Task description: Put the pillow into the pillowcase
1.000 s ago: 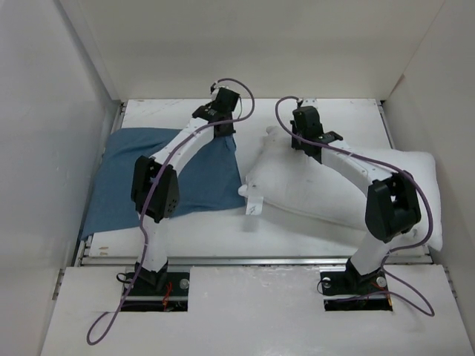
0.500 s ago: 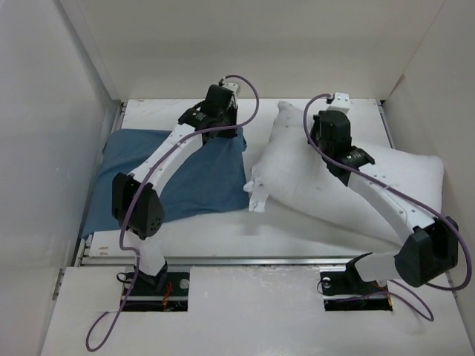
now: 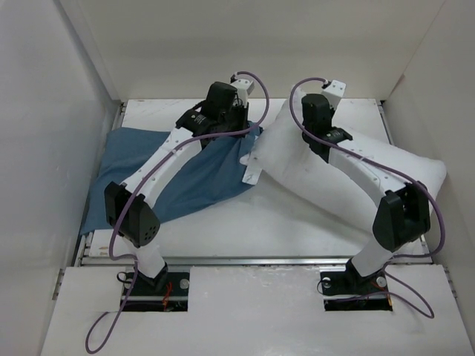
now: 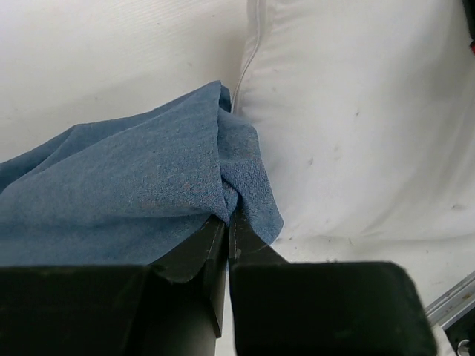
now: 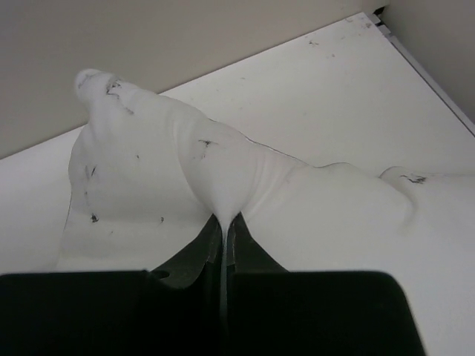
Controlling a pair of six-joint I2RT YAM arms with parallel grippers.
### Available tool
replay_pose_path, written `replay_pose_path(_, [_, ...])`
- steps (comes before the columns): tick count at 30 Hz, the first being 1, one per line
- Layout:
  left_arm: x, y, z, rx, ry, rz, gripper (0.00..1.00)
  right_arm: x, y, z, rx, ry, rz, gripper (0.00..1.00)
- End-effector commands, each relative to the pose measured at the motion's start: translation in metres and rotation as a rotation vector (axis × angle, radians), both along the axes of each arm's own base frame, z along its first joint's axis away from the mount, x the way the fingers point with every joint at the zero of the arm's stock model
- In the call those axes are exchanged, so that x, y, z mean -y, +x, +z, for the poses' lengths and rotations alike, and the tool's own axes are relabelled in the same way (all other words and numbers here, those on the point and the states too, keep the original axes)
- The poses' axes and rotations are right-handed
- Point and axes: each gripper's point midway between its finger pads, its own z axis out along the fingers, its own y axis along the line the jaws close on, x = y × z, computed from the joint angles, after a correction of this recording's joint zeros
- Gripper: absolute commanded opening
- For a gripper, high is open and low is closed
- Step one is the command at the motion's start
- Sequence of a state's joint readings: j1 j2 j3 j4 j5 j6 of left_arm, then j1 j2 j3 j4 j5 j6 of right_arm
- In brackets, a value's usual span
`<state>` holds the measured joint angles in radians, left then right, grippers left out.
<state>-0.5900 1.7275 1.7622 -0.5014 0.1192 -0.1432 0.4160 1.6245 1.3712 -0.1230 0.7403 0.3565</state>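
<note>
While both arms reach toward the far middle of the table (image 3: 245, 230), left gripper (image 4: 228, 216) is clamped on a bunched edge of the pillowcase (image 3: 193, 174); right gripper (image 5: 224, 219) pinches a fold of the pillow (image 3: 319, 174); pillowcase lies left, pillow right, just beside each other.

The left arm (image 3: 163, 162) and right arm (image 3: 364, 169) stretch far forward, leaning toward each other. The left end effector (image 4: 228, 216) pinches a fold of slate-blue cloth pillowcase (image 4: 126, 185) between closed jaws. The right end effector (image 5: 224, 219) is clamped likewise on a ridge of plump white fabric pillow (image 5: 141, 170).
</note>
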Motion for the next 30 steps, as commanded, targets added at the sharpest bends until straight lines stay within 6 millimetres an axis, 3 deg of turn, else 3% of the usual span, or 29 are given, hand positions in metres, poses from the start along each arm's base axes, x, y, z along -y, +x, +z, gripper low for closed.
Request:
replay_pose_path(1, [-0.007, -0.003, 0.027, 0.073, -0.015, 0.007, 0.00, 0.029, 0.000, 0.069, 0.184, 0.038, -0.185, 0.00])
replay_pose_path(5, [-0.007, 0.007, 0.007, 0.032, 0.011, 0.059, 0.04, 0.041, -0.005, 0.073, 0.182, 0.032, -0.196, 0.00])
replay_pose_path(8, [-0.027, 0.029, -0.010, -0.008, 0.042, 0.157, 0.04, 0.046, -0.007, 0.071, 0.172, 0.026, -0.205, 0.00])
replay_pose_path(10, [-0.026, 0.032, -0.004, -0.009, 0.025, 0.145, 0.04, 0.045, -0.005, 0.065, 0.159, 0.020, -0.204, 0.00])
replay_pose_path(11, [-0.028, 0.035, -0.010, -0.024, 0.027, 0.147, 0.04, 0.045, -0.004, 0.074, 0.174, 0.027, -0.205, 0.00])
replay_pose_path(13, [-0.025, 0.033, -0.010, -0.031, 0.018, 0.131, 0.05, 0.044, 0.004, 0.067, 0.154, 0.012, -0.217, 0.00])
replay_pose_path(18, [-0.023, 0.033, -0.012, -0.029, 0.018, 0.116, 0.19, 0.023, 0.021, 0.074, 0.168, 0.077, -0.136, 0.00])
replay_pose_path(24, [-0.017, 0.039, -0.004, -0.014, 0.001, 0.108, 0.13, -0.002, 0.032, 0.055, 0.141, 0.070, -0.110, 0.00])
replay_pose_path(26, [-0.017, 0.039, -0.011, -0.029, 0.011, 0.108, 0.13, 0.008, 0.033, 0.048, 0.122, 0.031, -0.179, 0.00])
replay_pose_path(27, [-0.020, 0.039, -0.012, -0.039, 0.016, 0.125, 0.20, 0.013, 0.031, 0.046, 0.110, 0.010, -0.213, 0.00])
replay_pose_path(29, [-0.024, 0.036, -0.029, -0.073, 0.038, 0.147, 0.25, 0.043, 0.026, 0.051, 0.100, -0.030, -0.317, 0.00])
replay_pose_path(30, [-0.032, 0.034, -0.047, -0.103, 0.071, 0.183, 0.25, 0.055, 0.023, 0.047, 0.065, -0.047, -0.339, 0.00])
